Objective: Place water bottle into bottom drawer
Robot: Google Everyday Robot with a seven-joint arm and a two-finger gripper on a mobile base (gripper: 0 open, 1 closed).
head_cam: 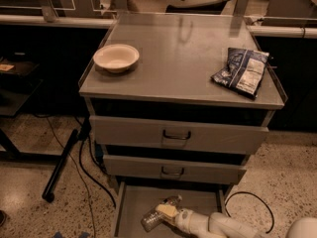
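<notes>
The bottom drawer (pixel 130 202) is pulled open at the foot of the grey cabinet, its flat floor showing. The water bottle (pixel 150 220), clear with a white cap, lies tilted low inside the drawer, cap end toward the cabinet. My gripper (pixel 166 211) reaches in from the lower right on a white arm. Its cream fingers (pixel 168 210) are closed around the bottle's middle. The bottle's label is hidden behind them.
The two upper drawers (pixel 177 135) are shut. On the cabinet top sit a pale bowl (pixel 116 57) at the left and a blue-white snack bag (pixel 241 72) at the right. Black cables (pixel 86 157) and a dark bar (pixel 60 165) lie on the floor to the left.
</notes>
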